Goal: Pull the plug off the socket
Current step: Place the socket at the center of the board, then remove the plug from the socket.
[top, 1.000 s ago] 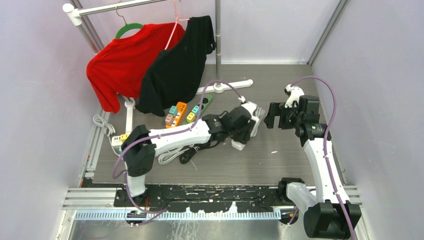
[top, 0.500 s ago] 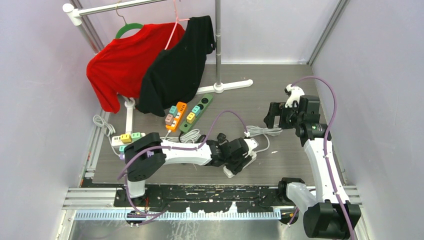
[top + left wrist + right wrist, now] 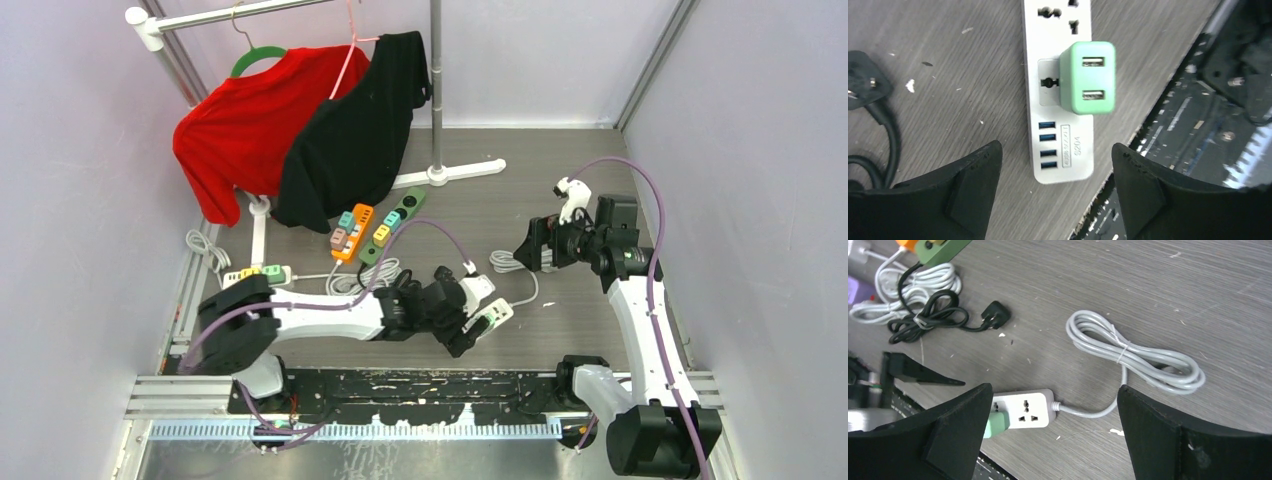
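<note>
Green plug (image 3: 1087,77) sits in the white power strip (image 3: 1064,155), just ahead of the left gripper (image 3: 1055,165) and slightly off the midline between its jaws. We judge the pull not yet begun: the plug remains fully seated, and both the grasp and the extraction are left to do. The left jaws stand apart, holding nothing, with the strip's USB end between them. The right gripper (image 3: 1053,400) hovers above the strip's coiled cable, jaws wide apart and empty. The strip lies flat on the worktop (image 3: 973,60), its long axis running straight away from the left jaws. The plug's port face points up, away from the strip.
</note>
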You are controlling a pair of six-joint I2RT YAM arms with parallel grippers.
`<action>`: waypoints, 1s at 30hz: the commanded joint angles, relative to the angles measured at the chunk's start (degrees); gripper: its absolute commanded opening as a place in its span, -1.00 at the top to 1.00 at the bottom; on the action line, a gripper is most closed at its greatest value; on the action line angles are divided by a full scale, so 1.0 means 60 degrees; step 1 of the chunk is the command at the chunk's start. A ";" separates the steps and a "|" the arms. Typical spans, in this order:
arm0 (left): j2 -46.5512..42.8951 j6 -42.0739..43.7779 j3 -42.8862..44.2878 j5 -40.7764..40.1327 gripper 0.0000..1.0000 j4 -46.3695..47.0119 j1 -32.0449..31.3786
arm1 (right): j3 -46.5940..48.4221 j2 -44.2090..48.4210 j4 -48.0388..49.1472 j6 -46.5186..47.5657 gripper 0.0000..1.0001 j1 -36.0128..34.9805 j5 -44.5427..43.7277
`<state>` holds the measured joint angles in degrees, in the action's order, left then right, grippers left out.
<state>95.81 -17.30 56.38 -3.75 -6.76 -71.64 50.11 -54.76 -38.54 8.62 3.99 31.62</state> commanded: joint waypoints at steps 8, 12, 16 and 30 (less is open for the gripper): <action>-0.4251 -0.0500 -0.3333 0.0237 -0.59 0.4391 -0.0057 | -0.0004 -0.0087 -0.4782 0.8870 -0.99 0.0024 0.5709; -0.6124 -0.0640 -0.4232 -0.0499 -0.62 0.4521 -0.0061 | -0.0160 -0.0498 -0.8136 1.4836 -0.99 -0.0140 0.6480; -0.7674 -0.0651 -0.5214 -0.1141 -0.99 0.4939 -0.0043 | -0.0158 -0.0732 -0.8368 1.6344 -0.98 -0.0708 0.5936; -0.8615 -0.1083 -0.6437 -0.0576 -0.97 0.5509 -0.0043 | -0.0064 -0.2618 -0.4017 1.2883 -0.47 -0.4272 0.2346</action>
<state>41.04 -23.20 15.33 -9.13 23.59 -71.72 48.38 -68.42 -71.96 94.00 -17.98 52.29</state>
